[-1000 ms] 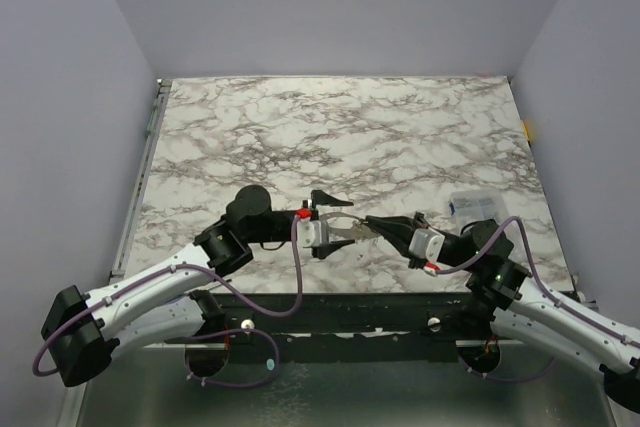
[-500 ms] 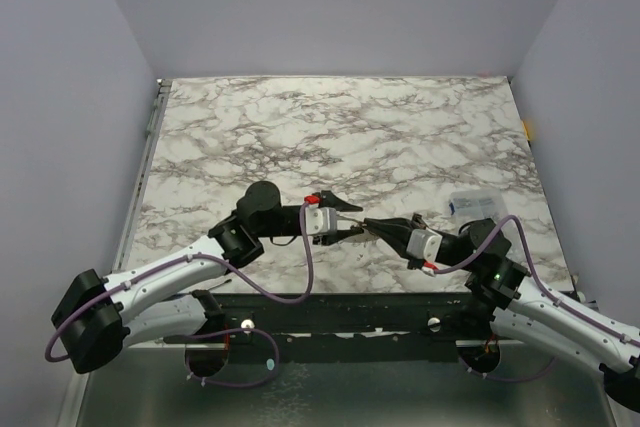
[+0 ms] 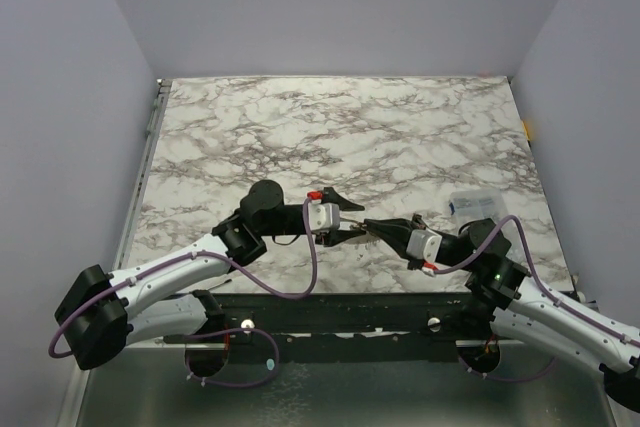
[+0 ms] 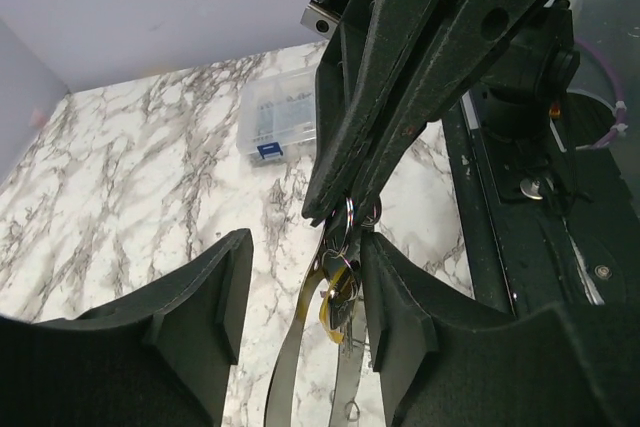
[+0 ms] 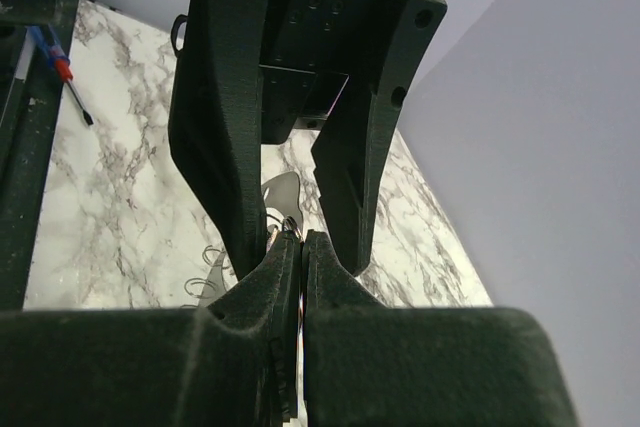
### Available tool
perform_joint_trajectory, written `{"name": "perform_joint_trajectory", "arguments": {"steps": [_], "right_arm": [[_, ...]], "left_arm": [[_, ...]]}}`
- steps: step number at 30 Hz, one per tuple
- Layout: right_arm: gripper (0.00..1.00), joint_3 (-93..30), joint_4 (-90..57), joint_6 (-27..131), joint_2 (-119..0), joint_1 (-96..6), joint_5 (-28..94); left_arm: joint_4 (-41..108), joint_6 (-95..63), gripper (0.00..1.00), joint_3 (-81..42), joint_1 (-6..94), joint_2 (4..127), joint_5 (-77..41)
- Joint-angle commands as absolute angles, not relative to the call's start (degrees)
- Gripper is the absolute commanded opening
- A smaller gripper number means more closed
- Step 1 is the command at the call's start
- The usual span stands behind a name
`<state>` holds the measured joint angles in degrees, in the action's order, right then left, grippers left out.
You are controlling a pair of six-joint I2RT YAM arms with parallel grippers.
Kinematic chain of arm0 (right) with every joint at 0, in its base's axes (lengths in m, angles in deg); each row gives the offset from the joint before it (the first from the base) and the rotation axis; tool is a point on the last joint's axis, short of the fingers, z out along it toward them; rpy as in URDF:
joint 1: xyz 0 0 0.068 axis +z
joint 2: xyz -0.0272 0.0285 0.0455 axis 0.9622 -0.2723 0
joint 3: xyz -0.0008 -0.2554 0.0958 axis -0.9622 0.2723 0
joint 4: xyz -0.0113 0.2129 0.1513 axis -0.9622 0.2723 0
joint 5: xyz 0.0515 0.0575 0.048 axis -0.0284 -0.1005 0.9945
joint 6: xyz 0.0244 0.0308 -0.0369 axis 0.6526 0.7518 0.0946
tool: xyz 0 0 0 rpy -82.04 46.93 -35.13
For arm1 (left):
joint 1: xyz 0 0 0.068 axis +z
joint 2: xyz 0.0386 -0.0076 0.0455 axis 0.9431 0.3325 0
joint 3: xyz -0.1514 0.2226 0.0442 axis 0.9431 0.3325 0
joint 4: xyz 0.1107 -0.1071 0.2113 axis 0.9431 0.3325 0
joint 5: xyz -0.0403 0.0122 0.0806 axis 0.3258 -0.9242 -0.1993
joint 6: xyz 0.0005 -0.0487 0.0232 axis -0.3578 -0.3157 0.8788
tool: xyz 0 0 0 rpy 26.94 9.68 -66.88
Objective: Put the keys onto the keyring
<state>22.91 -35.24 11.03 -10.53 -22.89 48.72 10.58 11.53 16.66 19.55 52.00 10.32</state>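
The right gripper [image 5: 302, 239], pressed together, is pinching one thin grey metal keyring [image 4: 349, 217] above the marbled surface [image 4: 150, 177]. One yellow-headed small key [image 4: 337, 299] is hanging below, seemingly from it, between the two spread fingers of the left gripper [image 4: 305, 247].

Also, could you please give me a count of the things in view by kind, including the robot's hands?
hands: 2 (left hand, right hand)
keyring: 1
yellow-headed key: 1
clear plastic box: 1
red-handled screwdriver: 1
Total: 6
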Motion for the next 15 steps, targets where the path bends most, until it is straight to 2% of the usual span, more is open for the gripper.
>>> {"name": "perform_joint_trajectory", "arguments": {"steps": [1, 4, 7, 9, 10, 11, 15], "right_arm": [[0.00, 20.92, -36.82, 11.58, -9.57, -22.65, 49.73], [0.01, 20.92, -36.84, 11.50, -9.48, -22.61, 49.73], [0.01, 21.01, -36.97, 11.58, -9.34, -22.61, 49.70], [0.01, 21.01, -37.19, 11.67, -9.30, -22.61, 49.76], [0.01, 21.01, -37.22, 11.67, -9.22, -22.61, 49.73], [0.01, 21.05, -37.17, 11.77, -9.20, -22.61, 49.75], [0.00, 21.34, -37.08, 11.94, -9.21, -22.61, 49.72]], "left_arm": [[10.84, 11.55, 0.53, 16.34, 19.62, 52.38, 12.16], [13.34, 12.16, 0.50, 15.80, 19.63, 53.05, 12.59], [15.05, 12.78, 0.41, 15.11, 19.68, 53.73, 12.69], [15.63, 12.97, 0.26, 14.84, 19.69, 54.06, 12.61], [15.72, 12.98, 0.15, 14.60, 19.69, 54.15, 12.41], [15.73, 12.94, 0.00, 14.42, 19.66, 54.18, 12.13], [15.78, 12.17, 0.00, 14.01, 19.69, 53.46, 10.83]]}}
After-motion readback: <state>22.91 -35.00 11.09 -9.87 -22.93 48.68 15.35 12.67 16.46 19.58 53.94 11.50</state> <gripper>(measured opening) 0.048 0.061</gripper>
